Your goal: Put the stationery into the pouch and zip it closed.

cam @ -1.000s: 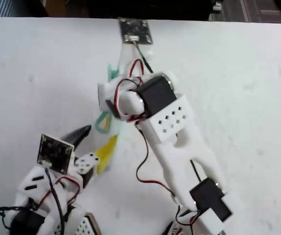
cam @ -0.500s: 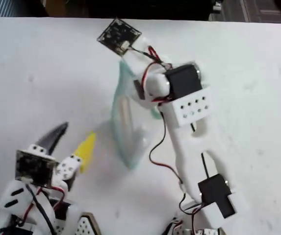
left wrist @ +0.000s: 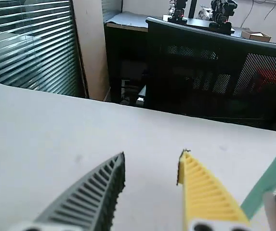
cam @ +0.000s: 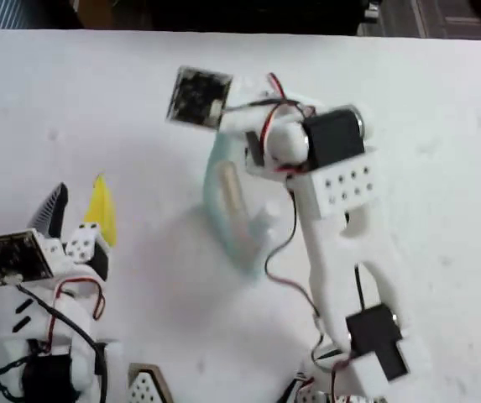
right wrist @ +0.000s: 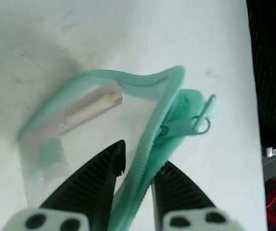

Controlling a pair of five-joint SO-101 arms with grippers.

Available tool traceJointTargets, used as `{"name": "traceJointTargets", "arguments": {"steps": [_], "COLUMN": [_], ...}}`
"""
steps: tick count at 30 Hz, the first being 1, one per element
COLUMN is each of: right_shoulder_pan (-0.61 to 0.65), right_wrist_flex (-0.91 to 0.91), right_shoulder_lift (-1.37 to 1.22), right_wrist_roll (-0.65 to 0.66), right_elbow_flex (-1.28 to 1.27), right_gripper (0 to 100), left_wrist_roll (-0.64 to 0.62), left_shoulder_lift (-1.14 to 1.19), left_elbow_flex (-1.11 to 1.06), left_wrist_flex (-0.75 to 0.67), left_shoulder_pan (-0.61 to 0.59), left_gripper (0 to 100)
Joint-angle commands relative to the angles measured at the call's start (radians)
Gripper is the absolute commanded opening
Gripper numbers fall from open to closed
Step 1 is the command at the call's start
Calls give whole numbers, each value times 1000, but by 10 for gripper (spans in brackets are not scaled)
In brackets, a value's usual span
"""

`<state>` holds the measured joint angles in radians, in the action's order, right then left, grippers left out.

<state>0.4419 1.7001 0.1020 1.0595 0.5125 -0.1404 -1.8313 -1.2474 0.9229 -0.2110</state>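
The clear pouch [cam: 227, 220] with a teal zip edge hangs tilted above the white table, its lower end near the surface. My right gripper [right wrist: 142, 155] is shut on the pouch's teal rim [right wrist: 150, 130], and the zip pull [right wrist: 203, 118] dangles beside it. Inside lies a beige stick-shaped piece of stationery [right wrist: 92, 109], also seen through the pouch wall [cam: 232, 197]. My left gripper [cam: 79, 186] is off to the left of the pouch, open, with nothing between its grey and yellow fingers [left wrist: 203, 192]. The pouch's teal edge [left wrist: 272, 175] shows beyond the yellow finger.
The right arm's body [cam: 332, 218] stretches from the front edge to mid-table. The table's far edge [cam: 97, 32] borders a dark area with a black mesh chair [left wrist: 215, 72] and window blinds [left wrist: 27, 43]. Bare white tabletop [cam: 441, 126] lies right of the arm.
The right arm has raised the pouch and carried it rightward, so it now hangs tilted. The left arm has swung left, away from the pouch, still open.
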Motion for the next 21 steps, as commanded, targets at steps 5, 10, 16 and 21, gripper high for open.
{"name": "traceJointTargets", "arguments": {"steps": [5,10,16,21], "right_shoulder_pan": [110,183,260,262], "right_wrist_flex": [24,24,22,21], "right_shoulder_lift": [257,401,645,794], "right_wrist_roll": [74,135,344,390], "right_elbow_flex": [31,-253,-809,-1011], "right_gripper": [17,17,17,17], "left_wrist_roll": [-20,-20,-20,-20], "left_shoulder_lift": [-1,-1,-1,-1], "left_elbow_flex": [-43,-44,-46,-46], "left_wrist_flex": [-97,-97,-95,-95], "left_shoulder_pan": [-7,-7,-7,5], "left_gripper": [198,198,197,198]}}
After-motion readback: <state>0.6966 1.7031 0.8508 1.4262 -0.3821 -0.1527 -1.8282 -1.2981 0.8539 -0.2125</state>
